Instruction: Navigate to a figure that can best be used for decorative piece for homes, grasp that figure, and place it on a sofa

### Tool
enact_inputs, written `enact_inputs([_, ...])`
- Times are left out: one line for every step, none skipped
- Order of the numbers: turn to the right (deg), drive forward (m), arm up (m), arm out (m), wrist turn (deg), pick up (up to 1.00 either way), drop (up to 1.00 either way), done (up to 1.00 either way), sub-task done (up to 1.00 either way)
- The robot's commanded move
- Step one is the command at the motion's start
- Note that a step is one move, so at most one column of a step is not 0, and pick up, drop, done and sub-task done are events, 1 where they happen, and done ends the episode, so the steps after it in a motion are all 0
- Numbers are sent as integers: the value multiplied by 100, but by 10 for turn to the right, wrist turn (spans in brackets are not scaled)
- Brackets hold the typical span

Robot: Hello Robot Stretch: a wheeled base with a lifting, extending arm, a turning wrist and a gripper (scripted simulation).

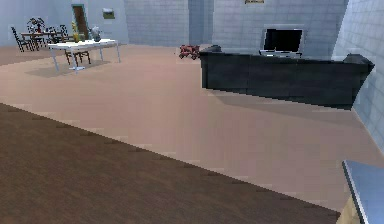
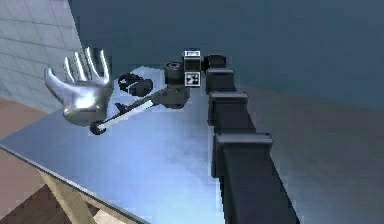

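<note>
From where I stand, the dark square arm [image 2: 245, 150] stretches out low over the shiny grey counter [image 2: 130, 175]. At its end sit two small white squares [image 2: 192, 62], and next to them is the pincer [image 2: 112, 103], its thin fingers pointing at the figure [image 2: 80, 88]. The figure is a glossy silver hand, palm up and five fingers spread, standing on the counter close to its edge. I cannot tell how the pincer's fingers are set, whether they touch the figure, or whether they hold anything. Well away from the counter, across dark boards and then pale floor, stands a long dark sofa [image 1: 280, 75]. A small reddish thing [image 1: 187, 50] sits at one end, with a television [image 1: 283, 40] behind it. Farther still is a white table [image 1: 85, 45].
</note>
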Motion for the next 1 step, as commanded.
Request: enact_inputs([0,0,0,0,-450,0,0,0,0])
